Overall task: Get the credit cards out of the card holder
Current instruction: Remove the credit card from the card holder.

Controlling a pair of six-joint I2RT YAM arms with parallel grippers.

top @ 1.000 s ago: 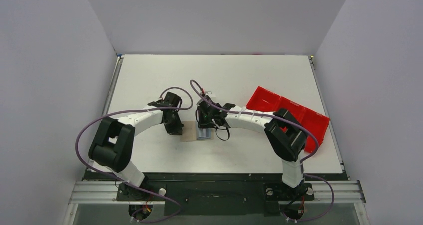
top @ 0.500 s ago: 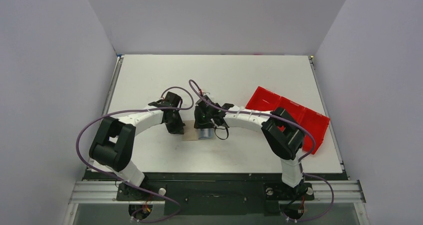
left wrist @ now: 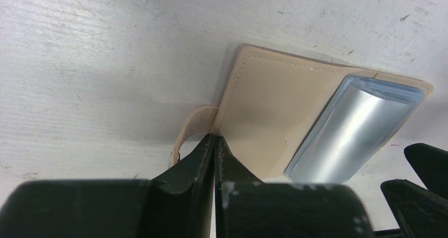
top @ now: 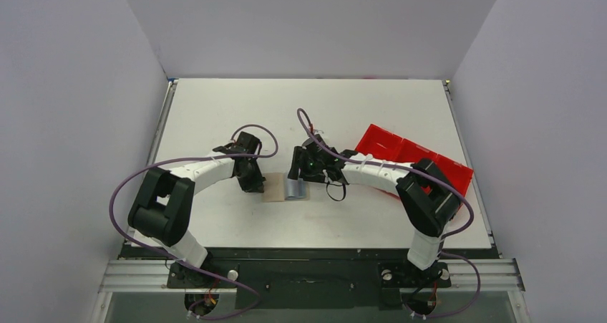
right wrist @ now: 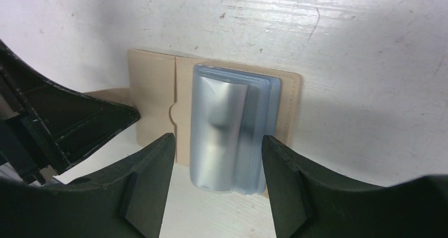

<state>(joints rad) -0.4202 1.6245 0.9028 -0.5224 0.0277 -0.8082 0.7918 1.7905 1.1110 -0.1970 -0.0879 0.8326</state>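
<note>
The tan card holder point(top: 275, 192) lies open and flat on the white table between the arms. A stack of clear, bluish plastic card sleeves bulges out of its right half; the sleeves show in the right wrist view point(right wrist: 230, 130) and the left wrist view point(left wrist: 354, 127). My left gripper point(left wrist: 215, 140) is shut, its tips pressed on the holder's point(left wrist: 269, 111) left edge by the strap. My right gripper point(right wrist: 216, 161) is open, its fingers on either side of the sleeves' near end, apart from them, above the holder point(right wrist: 153, 103).
A red compartment tray point(top: 415, 162) lies at the right, partly under the right arm. Purple cables loop over both arms. Grey walls enclose the table on three sides.
My right gripper has opened and shifted slightly to the right, still over the near end of the plastic sleeves. The left gripper has stayed on the holder's left edge.
</note>
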